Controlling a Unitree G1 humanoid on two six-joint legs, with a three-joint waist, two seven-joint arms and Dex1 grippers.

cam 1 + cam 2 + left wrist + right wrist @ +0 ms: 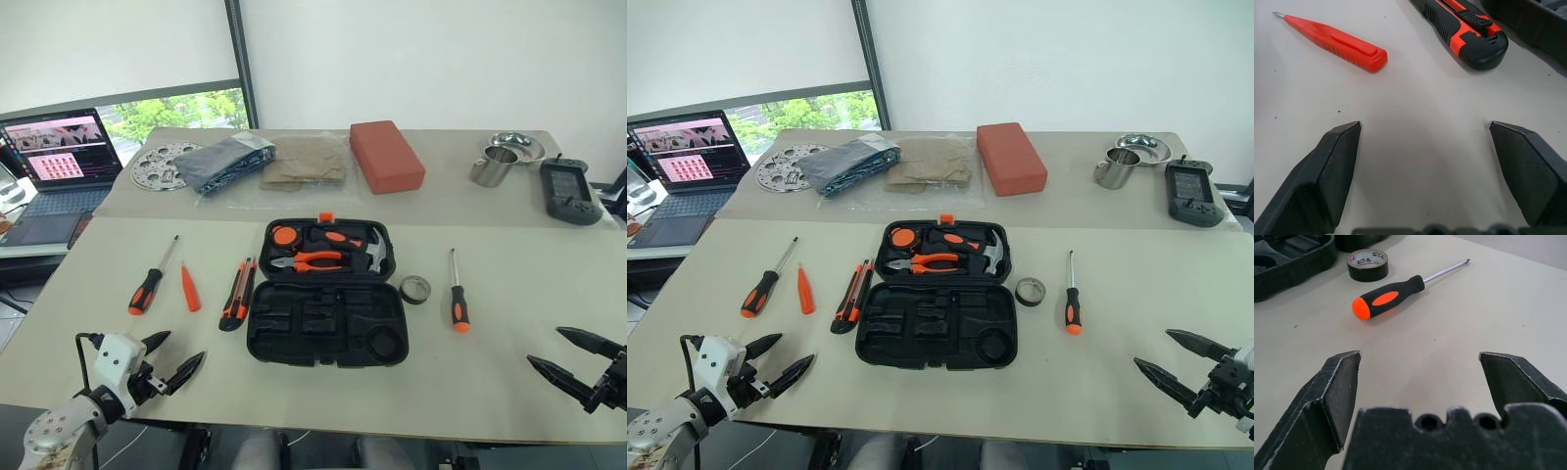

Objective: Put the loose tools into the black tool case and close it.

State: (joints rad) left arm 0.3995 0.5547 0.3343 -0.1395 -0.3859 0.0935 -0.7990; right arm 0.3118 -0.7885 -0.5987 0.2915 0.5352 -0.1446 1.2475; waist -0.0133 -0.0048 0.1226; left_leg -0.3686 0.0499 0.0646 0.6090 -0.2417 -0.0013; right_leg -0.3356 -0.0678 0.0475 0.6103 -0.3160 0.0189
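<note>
I had both sets of fingers spread wide and empty above the table (509, 372). Ahead of my left fingers (1332, 171) lay the small all-orange screwdriver (1337, 41) and the utility knife (1464, 29). Ahead of my right fingers (1327, 401) lay a long screwdriver (1396, 296) and the tape roll (1367, 264). The black tool case (326, 294) sat open between both, with another long screwdriver (152, 279) beyond my left fingers.

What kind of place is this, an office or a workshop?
Probably an office or lab used for testing: plain tables by a window, an open laptop to one side, and a tool case laid out with loose tools.
</note>
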